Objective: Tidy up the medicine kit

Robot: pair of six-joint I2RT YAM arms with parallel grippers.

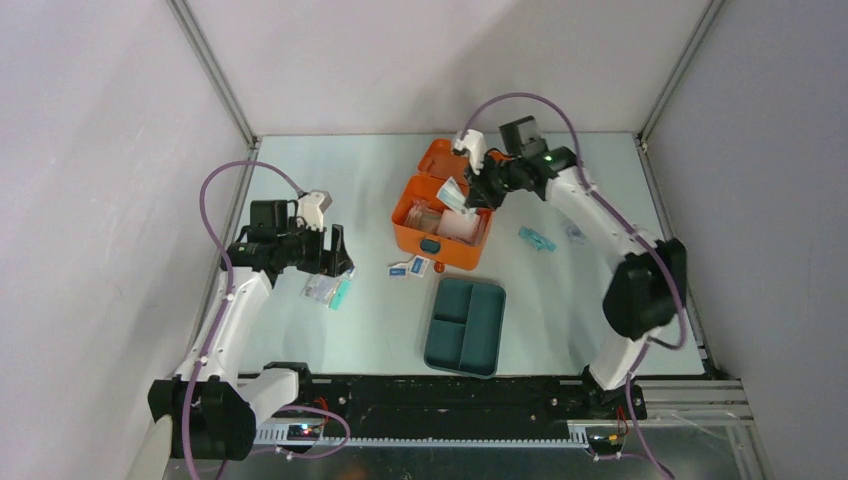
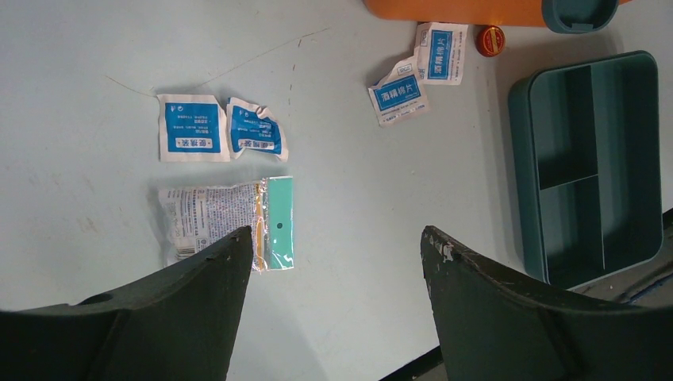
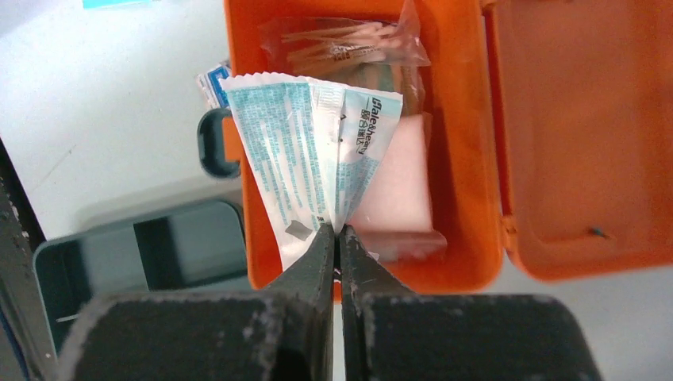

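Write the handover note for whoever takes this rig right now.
Right gripper: shut on a teal-printed packet, held above the open medicine kit.
Left gripper: open, empty, hovering over loose packets on the table.
Done: swab bag and pink pad lie in the kit.
Left: drop the held packet, gather packets beside the kit, the small orange cap and right-side items; teal compartment tray holds nothing; lid open.

I see a pale, matte bench with faint scuffs, lit evenly from above. Plain white walls enclose it on three sides, joined by metal corner posts. A black rail runs along its near edge.
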